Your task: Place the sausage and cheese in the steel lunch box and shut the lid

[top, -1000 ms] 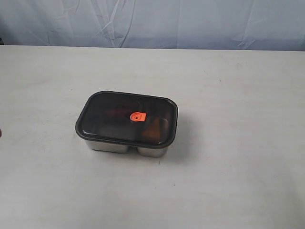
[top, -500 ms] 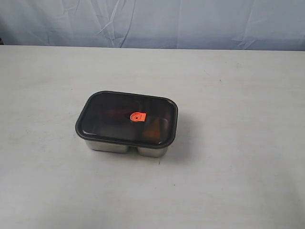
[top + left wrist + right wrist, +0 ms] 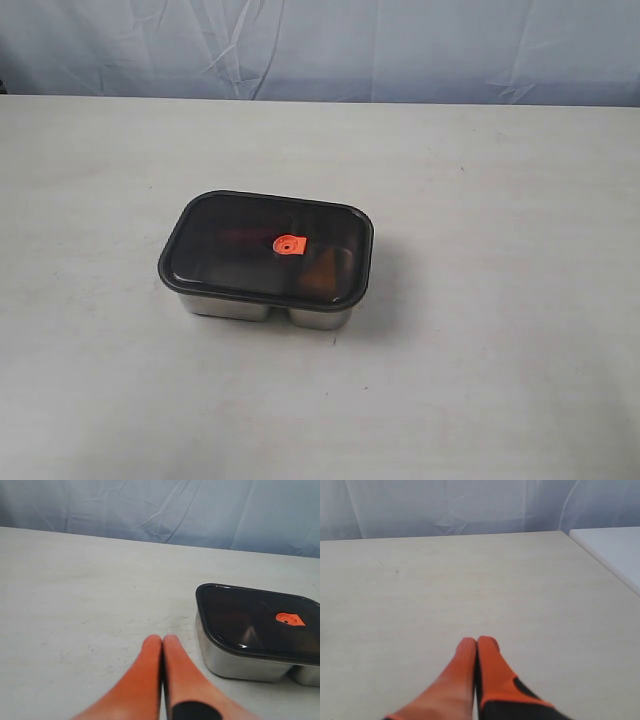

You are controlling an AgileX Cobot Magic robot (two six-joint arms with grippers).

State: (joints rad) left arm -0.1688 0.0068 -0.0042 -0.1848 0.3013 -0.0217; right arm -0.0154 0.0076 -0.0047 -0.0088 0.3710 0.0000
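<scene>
Where the pale table (image 3: 480, 200) lies bare on every side, the steel lunch box (image 3: 225, 305) sits a little left of the middle, slightly turned so that its long side runs from the far left toward the near right. The lid (image 3: 230, 262) lies flat on it, its dark rim following the box's rounded corners all the way round, and the orange valve tab (image 3: 288, 244) shows near the lid's centre. Below the rim, the shiny near wall has a notch that splits it into a left and a right compartment.

Through the dark plastic a dull orange-brown patch, the cheese (image 3: 322, 272), shows over the right compartment near its near edge. Under the left half there is only a faint reddish streak where the sausage (image 3: 236, 236) would lie, too dim to give a shape. A creased blue-grey cloth (image 3: 400, 50) hangs behind the far edge of the table.

In the left wrist view the left gripper (image 3: 162, 640) hangs over bare table with its two orange fingers (image 3: 147, 665) pressed together, nothing between them. The lunch box (image 3: 235, 662) stands near it but apart, lid (image 3: 240, 615) on and valve tab (image 3: 290, 619) visible.

In the right wrist view the right gripper (image 3: 477, 641) also has its orange fingers (image 3: 462, 670) pressed together with nothing in them, over an open stretch of table (image 3: 445, 580), with a table edge visible beyond.
</scene>
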